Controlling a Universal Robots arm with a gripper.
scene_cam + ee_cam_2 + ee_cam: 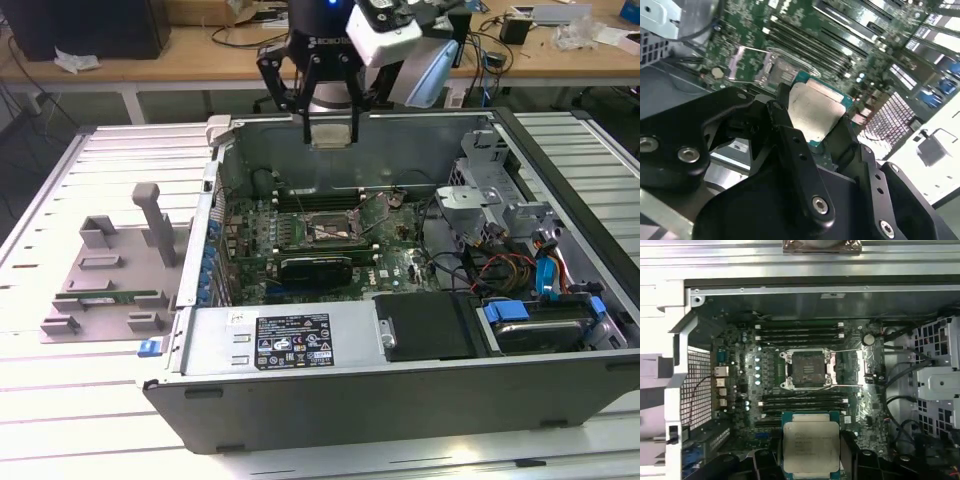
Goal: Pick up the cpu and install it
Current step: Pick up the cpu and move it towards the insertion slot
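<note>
Pickup done: my hand [331,135] is clamped on the cpu [811,442] by two opposite edges, metal plate showing in both wrist views. Install not yet done: the socket [807,369] lies bare on the motherboard [740,390]. In the exterior view I hover over the case [400,385], at twelve o'clock from the socket.

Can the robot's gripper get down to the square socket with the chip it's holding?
Probably yes. The gripper holds the cpu above the open case, and nothing lies over the socket below.
</note>
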